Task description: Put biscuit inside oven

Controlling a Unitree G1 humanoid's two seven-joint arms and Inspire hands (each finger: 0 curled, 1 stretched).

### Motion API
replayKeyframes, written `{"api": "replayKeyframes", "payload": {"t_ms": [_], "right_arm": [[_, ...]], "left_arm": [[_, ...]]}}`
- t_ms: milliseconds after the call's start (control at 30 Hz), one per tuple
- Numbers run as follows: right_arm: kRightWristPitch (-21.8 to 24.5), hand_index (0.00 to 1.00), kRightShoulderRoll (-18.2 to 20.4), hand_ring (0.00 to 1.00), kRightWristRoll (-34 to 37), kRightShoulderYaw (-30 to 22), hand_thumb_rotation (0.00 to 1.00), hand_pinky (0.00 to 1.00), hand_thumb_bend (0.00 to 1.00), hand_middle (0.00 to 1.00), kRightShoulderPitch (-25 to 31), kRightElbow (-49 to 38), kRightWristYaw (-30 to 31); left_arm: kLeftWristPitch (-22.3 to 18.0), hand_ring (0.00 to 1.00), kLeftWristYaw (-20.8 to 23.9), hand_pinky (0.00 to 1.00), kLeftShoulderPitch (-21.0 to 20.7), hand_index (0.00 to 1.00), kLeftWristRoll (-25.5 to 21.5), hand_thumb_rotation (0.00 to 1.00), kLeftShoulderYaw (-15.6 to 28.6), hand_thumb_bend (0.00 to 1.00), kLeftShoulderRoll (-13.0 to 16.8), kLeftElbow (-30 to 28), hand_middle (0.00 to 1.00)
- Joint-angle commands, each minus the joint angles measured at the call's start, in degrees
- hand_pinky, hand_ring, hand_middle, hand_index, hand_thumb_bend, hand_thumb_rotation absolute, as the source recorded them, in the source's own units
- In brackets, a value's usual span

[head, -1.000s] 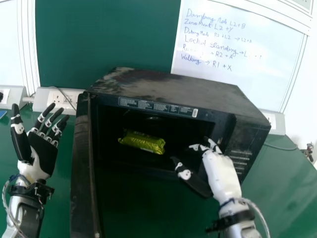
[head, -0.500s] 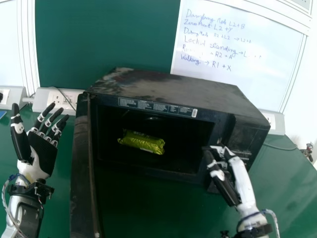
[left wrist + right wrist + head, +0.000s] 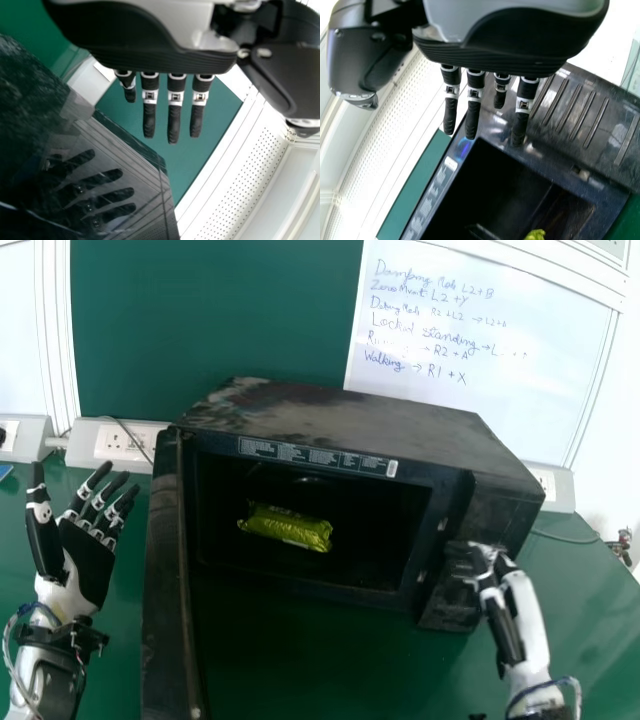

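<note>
The shiny yellow-green biscuit packet (image 3: 287, 527) lies inside the black box-shaped oven (image 3: 350, 410), left of the middle. The black oven door (image 3: 170, 590) is wide open on the left. The black-and-white right hand (image 3: 525, 615) is at the oven's near right side, its fingers loose and holding nothing. The black-and-white left hand (image 3: 88, 565) is left of the door, fingers open. Putting the biscuit in looks done. Next, the right hand should keep clear; the left could push the door shut.
</note>
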Motion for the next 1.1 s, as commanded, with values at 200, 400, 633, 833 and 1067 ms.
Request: {"api": "replayKeyframes", "payload": {"t_ms": [200, 400, 633, 833, 1067], "right_arm": [[-2.91, 0.77, -0.31, 0.71, 4.25, -5.57, 0.34, 0.64, 0.75, 0.74, 0.29, 3.06, -1.33], [-4.32, 0.76, -0.78, 0.71, 4.17, -7.21, 0.34, 0.62, 0.73, 0.73, 0.22, 3.87, -1.76], [-2.71, 0.76, -0.81, 0.73, 4.11, -8.01, 0.33, 0.66, 0.74, 0.74, 0.48, 2.96, -2.44], [-4.03, 0.76, -1.12, 0.71, 4.44, -8.25, 0.33, 0.64, 0.74, 0.74, 0.76, 3.55, -2.03], [-4.47, 0.76, -1.82, 0.71, 3.66, -8.45, 0.33, 0.64, 0.74, 0.74, 0.94, 3.77, -2.18]], "left_arm": [[0.18, 0.80, -1.15, 0.84, 3.84, 0.82, 1.79, 0.42, -2.49, 0.77, -0.49, -2.45, 0.78], [1.58, 0.80, -0.39, 0.81, 4.75, 0.80, 1.75, 0.42, -4.20, 0.76, -0.34, -4.75, 0.78], [3.27, 0.73, 1.23, 0.76, 5.19, 0.78, 2.89, 0.41, -6.90, 0.75, -0.56, -7.34, 0.72], [4.98, 0.71, 2.95, 0.74, 5.60, 0.73, 3.92, 0.42, -9.83, 0.73, -1.28, -9.78, 0.70], [6.51, 0.72, 4.07, 0.75, 5.89, 0.74, 4.08, 0.43, -11.25, 0.74, -1.70, -11.27, 0.71]]}}
